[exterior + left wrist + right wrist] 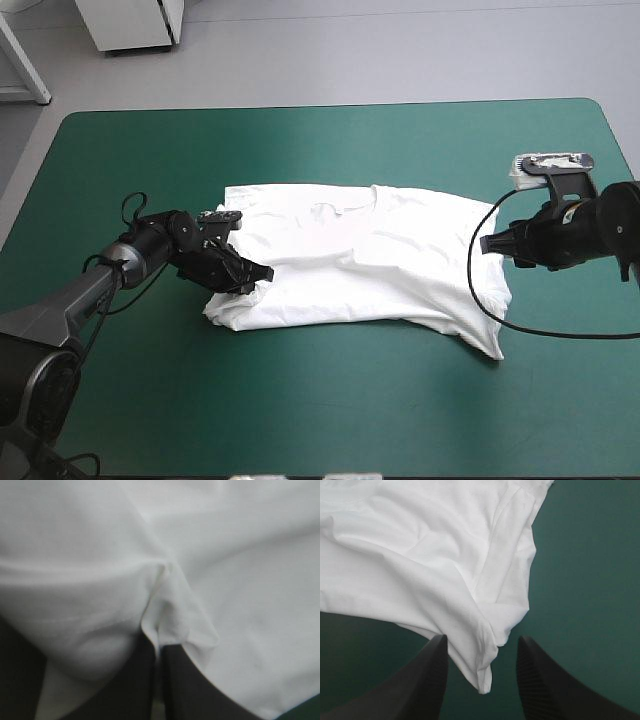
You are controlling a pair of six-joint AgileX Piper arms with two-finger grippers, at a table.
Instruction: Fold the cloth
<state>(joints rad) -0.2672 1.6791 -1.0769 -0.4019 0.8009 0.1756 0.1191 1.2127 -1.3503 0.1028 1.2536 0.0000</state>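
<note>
T-shirt point(370, 262) lies spread across the tabletop point(300, 410), its long axis left to right: your left end effector point(157, 645) is clamped on its left end, while your right end effector point(481, 642) stands wide well above the loose right corner, seemingly ready to grip.

The T-shirt point(370, 260) is being borne at the middle of the table point(300, 420), lying across it from left to right. Its left near corner is being pinched between the closed fingers of the left gripper point(262, 272). At its right end, a corner is lying well below the parted fingers of the right gripper point(482, 638), over the table's right part.
</note>
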